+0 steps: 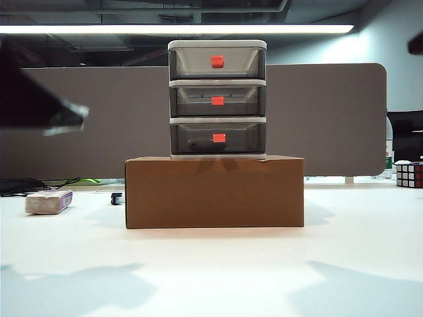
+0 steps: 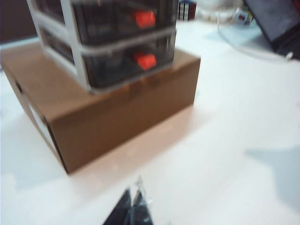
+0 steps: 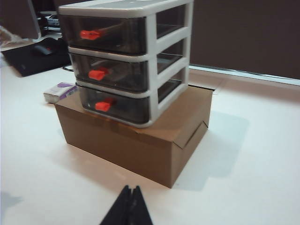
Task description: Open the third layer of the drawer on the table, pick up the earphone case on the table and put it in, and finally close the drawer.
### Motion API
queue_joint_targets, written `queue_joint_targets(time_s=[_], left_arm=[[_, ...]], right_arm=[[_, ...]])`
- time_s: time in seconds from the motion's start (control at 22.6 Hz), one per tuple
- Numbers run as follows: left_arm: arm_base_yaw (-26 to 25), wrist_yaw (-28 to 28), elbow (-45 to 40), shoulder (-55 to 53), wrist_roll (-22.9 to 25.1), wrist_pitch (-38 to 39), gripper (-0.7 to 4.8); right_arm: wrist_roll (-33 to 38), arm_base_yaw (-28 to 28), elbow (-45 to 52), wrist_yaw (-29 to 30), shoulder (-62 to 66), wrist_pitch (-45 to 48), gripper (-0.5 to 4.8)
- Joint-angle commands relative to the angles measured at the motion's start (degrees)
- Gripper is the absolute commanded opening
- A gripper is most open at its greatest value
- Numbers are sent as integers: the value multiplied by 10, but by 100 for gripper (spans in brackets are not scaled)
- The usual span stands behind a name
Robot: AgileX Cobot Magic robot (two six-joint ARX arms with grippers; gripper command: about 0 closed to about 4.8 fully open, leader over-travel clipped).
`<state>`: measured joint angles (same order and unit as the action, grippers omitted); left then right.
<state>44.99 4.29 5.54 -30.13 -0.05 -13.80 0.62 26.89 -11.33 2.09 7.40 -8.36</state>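
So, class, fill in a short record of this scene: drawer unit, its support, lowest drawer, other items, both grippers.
drawer unit: three-tier drawer, all drawers shut
support: cardboard box on white table
third layer: closed, orange handle
earphone case: not visible on the table
other items: off-white block with purple end, Rubik's cube
left gripper: shut, empty, raised
right gripper: shut, empty, raised

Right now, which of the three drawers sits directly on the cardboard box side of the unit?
The bottom drawer, the lowest of the three in the white frame, just above the cardboard box. The other two stack above it. All three look shut.
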Motion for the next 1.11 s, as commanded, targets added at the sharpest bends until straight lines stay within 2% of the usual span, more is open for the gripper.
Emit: queue_joint_targets(time_s=[0.04,0.13,0.31,0.49,0.58,0.89,1.11], left_arm=[[-1,0,-28,4,-8,-67,-5],[-2,7,-51,5,-8,-126,-5],[-4,10,-52,6,-10,-122,-5],[-19,6,-51,9,-46,-119,-5],[-19,6,-51,14,-49,-115,-5],[-20,31,-51,67,-46,-51,-5],[-24,69,-51,172,-43,37,-5]], right_arm=[[7,0,35,-5,-48,4,-5],[7,0,69,-4,-74,10,-5],[7,0,110,6,-74,29,-5],[-9,-1,113,6,-74,23,-5],[-9,-1,113,5,-74,21,-5],[-9,-2,113,4,-74,8,-5],[-18,-5,113,-11,-74,9,-5]])
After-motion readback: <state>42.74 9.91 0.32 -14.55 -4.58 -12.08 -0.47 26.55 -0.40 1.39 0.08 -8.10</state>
